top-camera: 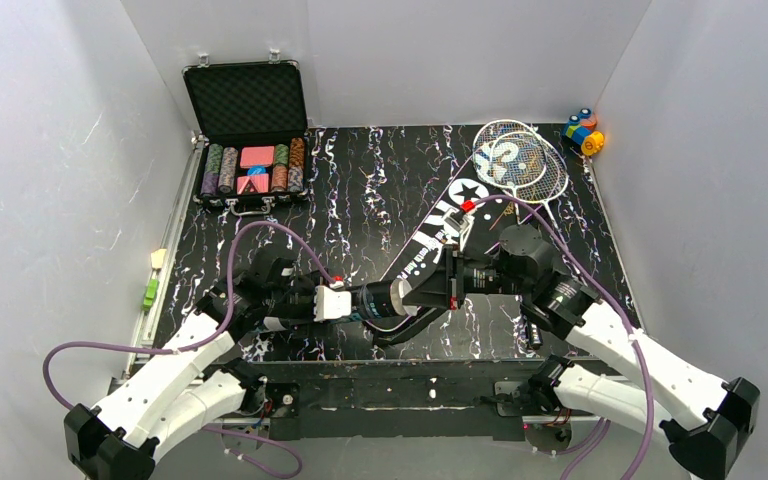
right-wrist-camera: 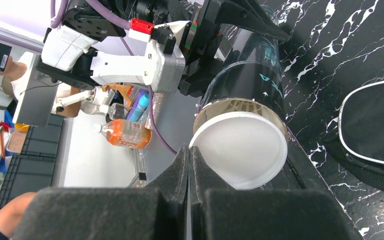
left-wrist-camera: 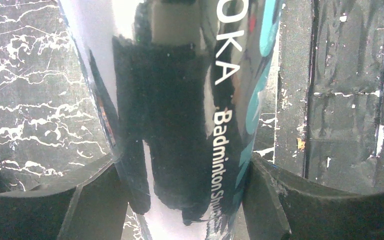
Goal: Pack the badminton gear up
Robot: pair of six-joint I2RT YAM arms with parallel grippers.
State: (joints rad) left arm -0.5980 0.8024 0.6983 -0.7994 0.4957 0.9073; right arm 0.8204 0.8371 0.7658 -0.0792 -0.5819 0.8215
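The left pincer is spread wide around the long dark tube, one finger on each side of its glossy body. In the left wrist view the white and teal lettering runs down the tube between them. The tube lies crosswise near the front edge of the black marbled surface, between the two arms. Whether it rests on the surface or is lifted off it I cannot tell. Its white cap faces the right arm. The right pincer has its fingers pressed together on the left rim of that cap. Just beyond the tube, the black racket-shaped bag lies slantwise on the surface, its white lettering facing up. The two silver-framed rackets lie with their heads overlapping at the bag's far end, well apart from both pincers. An open black case of poker chips sits in the far left corner, and small colourful toy blocks sit in the far right corner.
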